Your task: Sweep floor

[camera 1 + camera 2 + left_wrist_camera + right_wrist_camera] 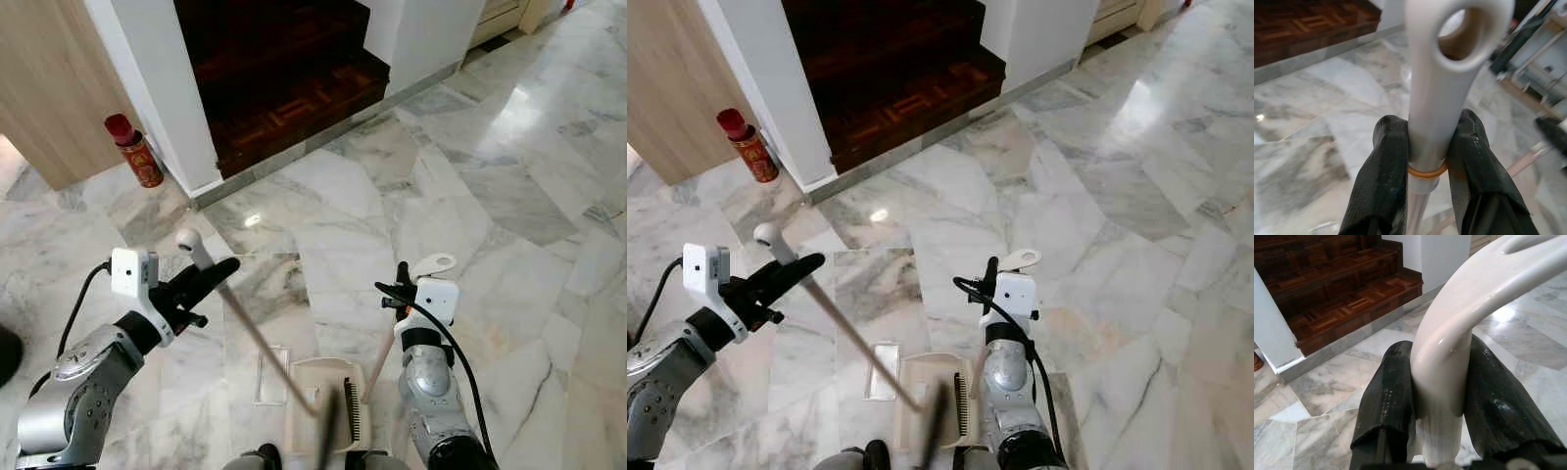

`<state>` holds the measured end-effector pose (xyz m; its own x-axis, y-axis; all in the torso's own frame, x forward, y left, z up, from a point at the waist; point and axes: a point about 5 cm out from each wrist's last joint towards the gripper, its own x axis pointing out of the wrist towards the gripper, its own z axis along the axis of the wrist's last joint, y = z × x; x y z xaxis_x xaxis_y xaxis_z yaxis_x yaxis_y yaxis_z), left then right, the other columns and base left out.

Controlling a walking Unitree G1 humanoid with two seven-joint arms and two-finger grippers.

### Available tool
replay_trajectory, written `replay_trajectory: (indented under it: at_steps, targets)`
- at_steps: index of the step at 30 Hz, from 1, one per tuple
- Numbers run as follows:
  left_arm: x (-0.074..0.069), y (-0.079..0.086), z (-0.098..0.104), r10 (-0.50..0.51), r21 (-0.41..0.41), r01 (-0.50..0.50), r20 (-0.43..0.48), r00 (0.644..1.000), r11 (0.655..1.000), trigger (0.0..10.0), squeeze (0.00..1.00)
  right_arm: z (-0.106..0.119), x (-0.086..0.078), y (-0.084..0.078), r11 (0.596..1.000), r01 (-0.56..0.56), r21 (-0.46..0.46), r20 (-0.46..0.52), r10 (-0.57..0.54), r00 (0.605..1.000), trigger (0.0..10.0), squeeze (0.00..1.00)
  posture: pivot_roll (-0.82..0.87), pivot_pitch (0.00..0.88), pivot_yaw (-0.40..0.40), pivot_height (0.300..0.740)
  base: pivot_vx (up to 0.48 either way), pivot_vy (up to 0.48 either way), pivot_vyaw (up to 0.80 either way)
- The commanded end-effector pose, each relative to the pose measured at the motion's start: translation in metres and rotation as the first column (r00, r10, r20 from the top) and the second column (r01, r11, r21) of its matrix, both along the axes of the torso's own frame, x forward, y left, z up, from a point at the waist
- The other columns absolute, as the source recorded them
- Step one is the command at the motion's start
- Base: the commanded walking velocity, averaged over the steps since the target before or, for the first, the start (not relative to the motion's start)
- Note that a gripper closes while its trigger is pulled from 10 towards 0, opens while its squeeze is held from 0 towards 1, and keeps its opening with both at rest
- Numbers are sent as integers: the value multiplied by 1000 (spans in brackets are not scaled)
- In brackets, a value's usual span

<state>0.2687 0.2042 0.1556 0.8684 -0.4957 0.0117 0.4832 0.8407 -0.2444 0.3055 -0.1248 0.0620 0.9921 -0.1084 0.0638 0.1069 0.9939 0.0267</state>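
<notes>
**Both pincers gripping the sweeping tools**

Our left pincer (211, 274) clamps the broom handle (250, 333) near its top; our right pincer (402, 284) grips the dustpan handle (1449, 357). The dustpan (323, 387) sits on the marble floor (509, 215) between our arms.

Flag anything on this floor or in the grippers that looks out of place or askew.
One item stands out: a red spray can stands on the marble floor beside the white wall corner, an odd spot for it. Otherwise, left gripper grips the broom handle, right gripper the dustpan handle; no spill or damage shows.
</notes>
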Motion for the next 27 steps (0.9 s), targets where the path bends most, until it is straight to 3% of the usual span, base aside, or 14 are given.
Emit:
replay_trajectory:
  at_steps: [1, 3, 7, 9, 15, 19, 27]
  targets:
    - [-1, 2, 13, 1, 10, -1, 47, 999, 1000, 10000, 0, -10, -5, 6, 1000, -11, 17, -43, 11, 999, 10000, 0, 96, 222, 5, 740, 0, 0, 0]
    - [1, 9, 23, 59, 96, -71, 121, 991, 993, 10000, 0, -10, -5, 6, 1000, -12, 16, -43, 13, 999, 10000, 0, 95, 221, 4, 740, 0, 0, 0]
    - [3, 15, 32, 119, 147, -149, 193, 974, 978, 10000, 0, -10, -5, 5, 1000, -12, 13, -44, 12, 999, 10000, 0, 95, 216, 4, 740, 0, 0, 0]
    - [3, 21, 40, 173, 205, -230, 262, 949, 951, 10000, 0, -10, -5, 4, 1000, 2, -1, -39, -2, 999, 10000, 0, 96, 215, 5, 740, 0, 0, 0]
    - [5, 36, 43, 307, 207, -381, 317, 897, 901, 10000, 0, -5, -7, 0, 999, 38, -26, 21, -38, 999, 10000, 0, 95, 217, 5, 740, 0, 0, 0]
    - [3, 40, 42, 330, 227, -417, 341, 881, 880, 10000, 0, -2, -8, -4, 998, 64, -2, 52, -64, 997, 10000, 0, 104, 223, 4, 740, 0, 0, 0]
    - [-5, 40, 29, 315, 270, -401, 310, 897, 876, 10000, 0, 5, -4, -1, 997, 78, 8, 89, -78, 993, 10000, 0, 120, 239, 6, 740, 0, 0, 0]
